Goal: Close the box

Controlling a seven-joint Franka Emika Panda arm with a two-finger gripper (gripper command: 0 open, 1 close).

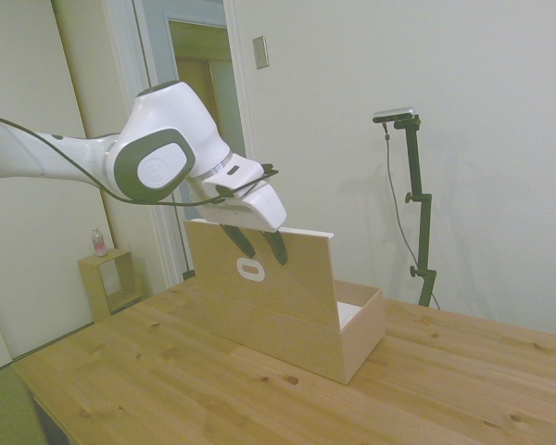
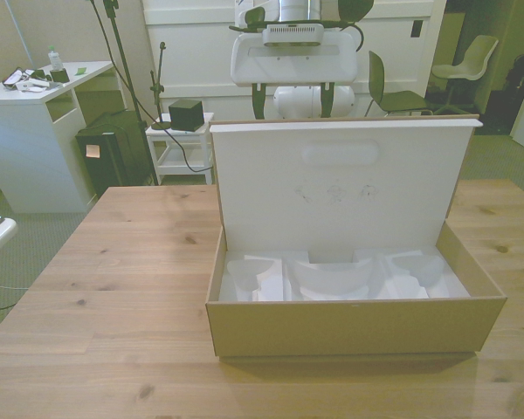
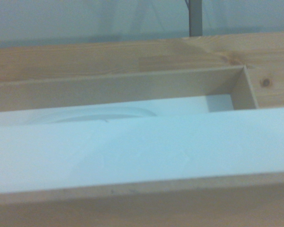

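The box [image 2: 354, 325] sits on the wooden table [image 2: 113, 288], nearer the front view's right than its left, with its long front wall close to the table's near edge in that view. Its lid [image 2: 341, 188] stands open and close to upright along the box's far side. The inner face of the lid is white, and a printed white oval ring shows on the cardboard outer face in the side view. Inside the box lies a white moulded insert [image 2: 332, 279] with several shaped hollows.

The white arm [image 1: 157, 153] reaches in over the table, and its hand [image 1: 257, 245] hangs at the lid's top edge, on the outer side of the lid. In the side view the two dark fingers [image 1: 276, 247] point downward in front of the lid's outer face, just above the oval ring; they stand apart with a wide gap and nothing between them. Whether they touch the lid I cannot tell from here.

The wrist view looks down over the lid's top edge [image 3: 142, 187] into the box, showing the white inner face, a strip of the insert and the box's far wall [image 3: 118, 87], all rather blurred.

Beyond the table, in the side view, a small wooden cube shelf [image 1: 109, 281] stands on the floor with a bottle [image 1: 98, 243] on top.
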